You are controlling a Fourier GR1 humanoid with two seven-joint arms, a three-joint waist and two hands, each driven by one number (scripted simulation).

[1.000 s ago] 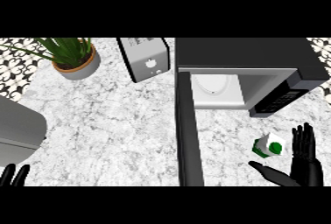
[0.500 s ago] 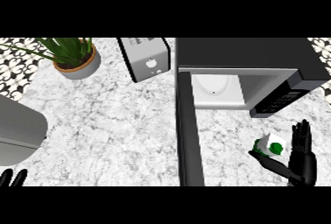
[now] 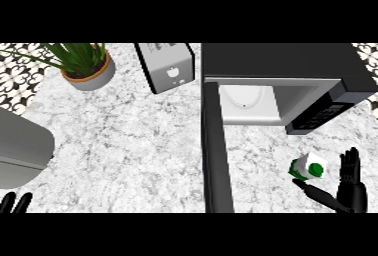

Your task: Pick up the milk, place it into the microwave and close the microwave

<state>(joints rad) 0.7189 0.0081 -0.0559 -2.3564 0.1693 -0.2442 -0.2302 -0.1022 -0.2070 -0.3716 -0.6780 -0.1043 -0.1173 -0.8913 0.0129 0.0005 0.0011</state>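
From above, the marble table (image 3: 133, 145) fills most of the frame. The milk (image 3: 308, 168), a small white carton with a green cap and green side, stands on the table in the lower right, below the microwave (image 3: 284, 80). The microwave sits in the upper right with its door (image 3: 215, 150) swung wide open, the door running as a dark bar down the middle of the frame, and its pale cavity is exposed.

The right robot hand (image 3: 347, 190) is at the lower right, just beside the carton: the fingers are straight and point up along the carton's right side, the thumb stretches toward its lower edge, so the hand is spread apart and not clamped on anything.

The left robot hand (image 3: 15, 203) shows only as fingertips at the lower left edge, fingers up and apart.

A potted plant (image 3: 85, 65) stands at upper left, a toaster (image 3: 166, 66) beside it.
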